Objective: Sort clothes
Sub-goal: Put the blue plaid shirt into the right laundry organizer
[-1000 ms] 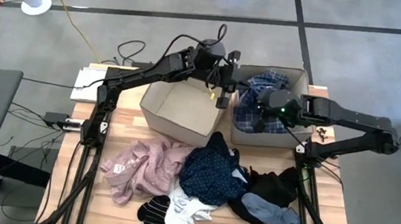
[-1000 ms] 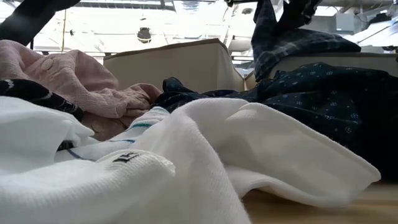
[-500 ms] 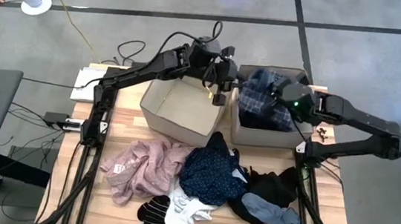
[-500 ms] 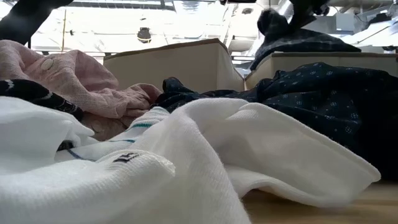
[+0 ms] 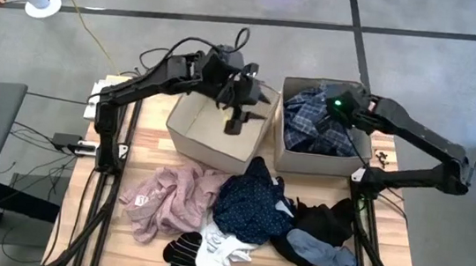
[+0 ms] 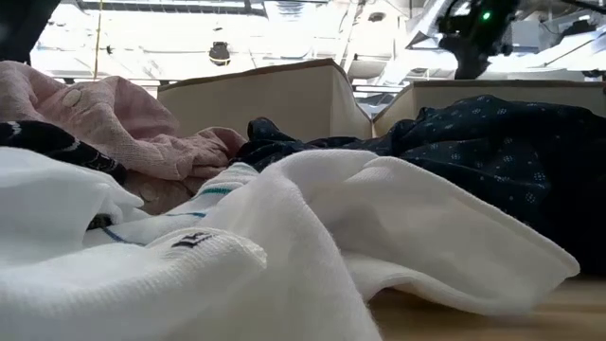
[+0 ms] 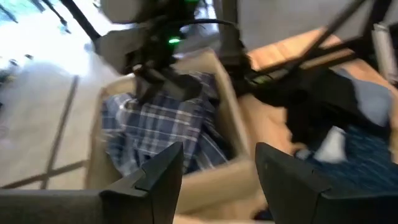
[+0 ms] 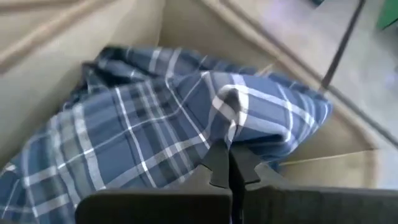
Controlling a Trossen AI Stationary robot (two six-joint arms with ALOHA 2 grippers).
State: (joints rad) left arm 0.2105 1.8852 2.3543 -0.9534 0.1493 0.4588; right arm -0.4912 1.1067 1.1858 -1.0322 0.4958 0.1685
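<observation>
A: Looking down from the high view, where are you?

B: My right gripper (image 5: 330, 103) hangs over the plaid shirt (image 5: 314, 123), which lies in the right bin (image 5: 306, 162) at the table's far edge. My left gripper (image 5: 235, 119) is above the left bin (image 5: 206, 143).

A: And low down?

B: A white garment (image 6: 312, 246) and the pink top (image 6: 123, 123) fill the near table; the pile blocks part of the view behind.

A: Left wrist?

B: My fingers (image 7: 161, 171) are spread apart, empty.

A: Right wrist?

B: Fingers (image 8: 230, 165) pressed together, tips just at a shirt fold; a caught fold could drag it out as I lift.

blue-white plaid shirt (image 5: 314, 123), pink top (image 5: 169, 197), beige bins (image 5: 211, 135)
</observation>
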